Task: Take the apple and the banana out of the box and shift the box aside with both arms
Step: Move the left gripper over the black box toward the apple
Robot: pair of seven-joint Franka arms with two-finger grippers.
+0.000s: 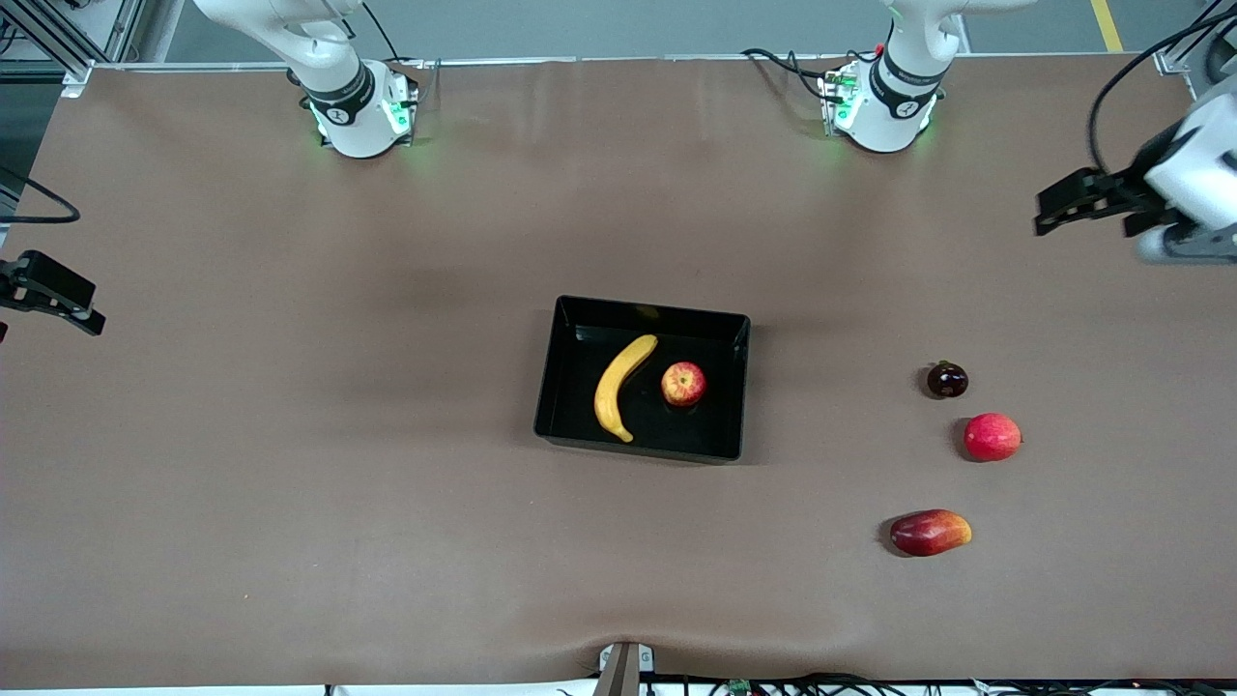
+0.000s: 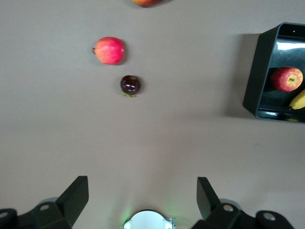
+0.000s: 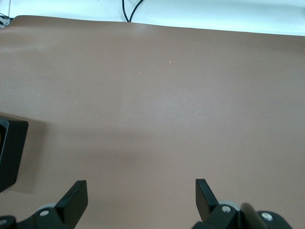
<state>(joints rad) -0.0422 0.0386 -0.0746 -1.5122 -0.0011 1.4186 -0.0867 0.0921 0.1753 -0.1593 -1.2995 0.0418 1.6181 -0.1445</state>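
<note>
While both the apple [image 1: 683, 384] and the banana [image 1: 619, 387] lie in the box [image 1: 580, 333] at mid-worktop, nothing is done; left pincer [image 1: 1063, 208] and right pincer [image 1: 58, 295] hover wide apart, empty, at the worktop's ends.

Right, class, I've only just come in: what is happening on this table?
Nothing is being handled yet. The banana and apple lie in the black box mid-table. The left gripper and right gripper hang open over the table's two ends, holding nothing.
</note>
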